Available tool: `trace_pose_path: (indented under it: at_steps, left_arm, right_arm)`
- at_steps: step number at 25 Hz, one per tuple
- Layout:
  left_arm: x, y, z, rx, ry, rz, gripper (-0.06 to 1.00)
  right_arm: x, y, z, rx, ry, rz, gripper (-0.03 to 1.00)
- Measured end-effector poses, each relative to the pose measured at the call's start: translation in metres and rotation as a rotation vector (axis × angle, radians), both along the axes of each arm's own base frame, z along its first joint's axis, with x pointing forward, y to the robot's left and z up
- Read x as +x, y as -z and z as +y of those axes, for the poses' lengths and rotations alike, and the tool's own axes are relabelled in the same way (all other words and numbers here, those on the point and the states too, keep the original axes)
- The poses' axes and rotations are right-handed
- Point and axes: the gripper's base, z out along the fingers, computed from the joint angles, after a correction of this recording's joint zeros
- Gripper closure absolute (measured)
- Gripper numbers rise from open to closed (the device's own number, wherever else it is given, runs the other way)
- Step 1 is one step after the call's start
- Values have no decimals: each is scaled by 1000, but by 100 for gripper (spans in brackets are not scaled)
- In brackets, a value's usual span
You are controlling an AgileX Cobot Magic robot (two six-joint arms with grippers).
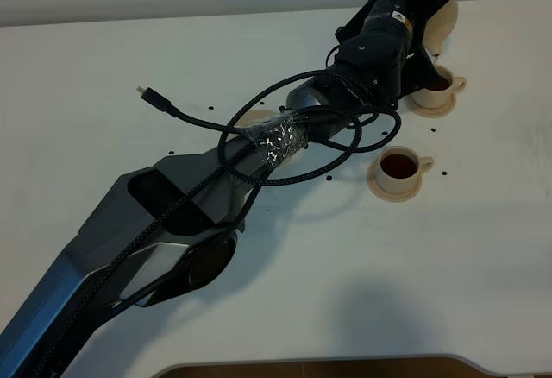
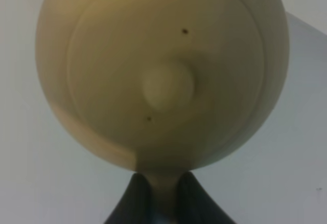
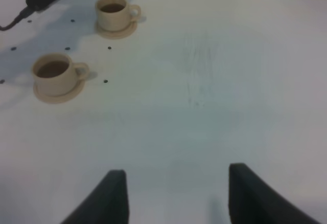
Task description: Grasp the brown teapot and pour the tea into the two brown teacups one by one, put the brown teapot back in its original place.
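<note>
The brown teapot (image 1: 446, 22) is held up at the far right of the table, tilted over the farther teacup (image 1: 431, 91). My left gripper (image 1: 421, 5) is shut on its handle and hides most of it. The left wrist view is filled by the teapot (image 2: 163, 70), lid knob facing the camera, with my dark fingers (image 2: 133, 203) clamped on the handle. Both teacups, the farther (image 3: 113, 12) and the nearer (image 1: 398, 168) (image 3: 53, 73), stand on saucers with dark tea in them. The teapot's saucer (image 1: 247, 120) lies partly hidden under the left arm. My right gripper (image 3: 176, 198) hangs open over bare table.
A black braided cable with a loose plug (image 1: 143, 92) loops over the left arm and table. Small dark dots mark the white tabletop (image 1: 483, 248) around the cups. The table's front edge has a curved cut-out (image 1: 319, 365).
</note>
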Motion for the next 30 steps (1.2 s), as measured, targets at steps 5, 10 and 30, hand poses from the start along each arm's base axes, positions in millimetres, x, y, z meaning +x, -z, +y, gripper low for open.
trace_pose_path:
  at_steps: [5, 10, 30]
  left_arm:
    - [-1, 0, -2, 0, 20, -4, 82]
    - [-1, -1, -3, -3, 38, -6, 82]
    - [-2, 8, 6, -135, -113, 157, 82]
  right_arm:
    - [0, 0, 0, -1, 0, 0, 53]
    - [0, 0, 0, -1, 0, 0, 53]
    - [0, 0, 0, -1, 0, 0, 53]
